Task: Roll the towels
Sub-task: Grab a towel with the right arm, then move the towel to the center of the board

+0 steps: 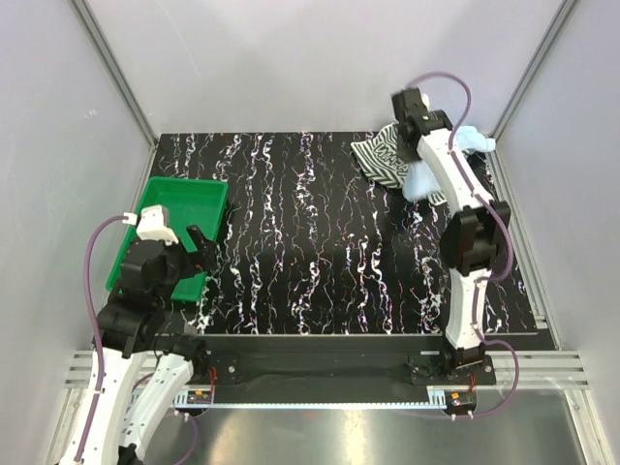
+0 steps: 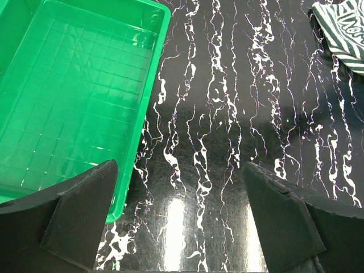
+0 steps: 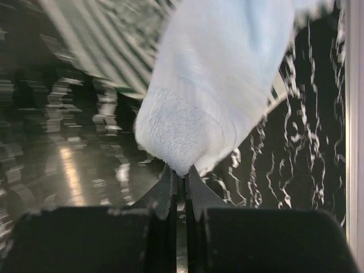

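Pinching a thin edge of the light blue towel (image 3: 216,85), the right gripper (image 3: 178,170) is clamping shut at the tabletop's (image 1: 291,242) far right, beside the striped towel (image 3: 108,40). So shallow a bite is risking a slip, or dragging the striped cloth along. The left gripper (image 2: 181,168) is hanging open by the green tray (image 2: 79,102).

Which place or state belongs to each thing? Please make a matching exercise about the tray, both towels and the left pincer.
1 green plastic tray
2 light blue soft towel
3 black-and-white striped cloth towel
4 left pincer

a open, empty
b left side of table
c pinched by right pincer
d ungripped, far right of table

Pairs: 1-b, 2-c, 3-d, 4-a
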Tool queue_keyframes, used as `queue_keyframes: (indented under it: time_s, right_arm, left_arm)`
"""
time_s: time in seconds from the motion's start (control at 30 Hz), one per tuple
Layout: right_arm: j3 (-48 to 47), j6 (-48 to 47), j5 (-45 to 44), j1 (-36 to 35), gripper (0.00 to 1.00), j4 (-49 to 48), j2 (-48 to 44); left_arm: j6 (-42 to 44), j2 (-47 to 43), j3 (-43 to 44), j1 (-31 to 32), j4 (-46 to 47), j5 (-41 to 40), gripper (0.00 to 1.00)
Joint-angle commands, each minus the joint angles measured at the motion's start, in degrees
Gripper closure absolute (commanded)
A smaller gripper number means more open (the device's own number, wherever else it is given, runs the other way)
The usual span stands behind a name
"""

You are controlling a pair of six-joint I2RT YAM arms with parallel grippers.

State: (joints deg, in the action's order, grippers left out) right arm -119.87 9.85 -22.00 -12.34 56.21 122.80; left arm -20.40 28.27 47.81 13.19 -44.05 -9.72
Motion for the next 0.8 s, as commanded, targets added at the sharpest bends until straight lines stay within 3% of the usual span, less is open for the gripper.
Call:
queue_keyframes:
  time_s: [0.0,0.1,0.2,0.3,0.37,0.4,0.43,0.57,0.77]
  right_arm:
    - [-10.54,-3.87,-2.35,-10.23,1.00,7.50,-10.03]
    - [-9.86,-2.73,-1.65,-17.70,1.00,10.58,-13.98]
    - [-0.04,1.04,1.33,-23.77,1.00,11.03,-20.30]
    - [16.21,6.93,5.19,-29.84,1.00,7.18,-28.65]
    - [27.90,10.70,14.85,-32.30,0.92,2.26,-33.67]
    - [31.33,11.94,17.40,-35.01,0.79,0.68,-34.99]
    - [37.20,13.08,21.00,-35.99,0.01,-2.47,-37.52]
    - [43.93,17.48,21.49,-37.58,0.00,-6.55,-42.02]
    - [42.18,21.09,3.65,-37.50,0.00,-4.26,-44.85]
  left_arm:
    - [-0.08,0.03,-0.17,-0.18,2.04,-1.00,0.01]
    - [-0.16,-0.06,-0.17,-0.18,2.04,-1.01,0.01]
    - [-0.08,0.03,-0.18,-0.18,2.04,-0.92,0.01]
    - [-0.08,0.20,-0.17,-0.18,2.04,-0.83,0.01]
    - [0.01,0.55,-0.09,-0.18,2.13,-0.83,0.01]
    - [-0.07,0.47,-0.09,-0.18,1.95,-0.83,0.01]
    - [0.01,0.73,-0.09,-0.18,2.04,-0.92,0.01]
    - [-0.08,1.17,0.17,-0.18,1.87,-1.10,0.01]
    - [-0.68,5.91,1.93,1.74,0.73,1.37,0.01]
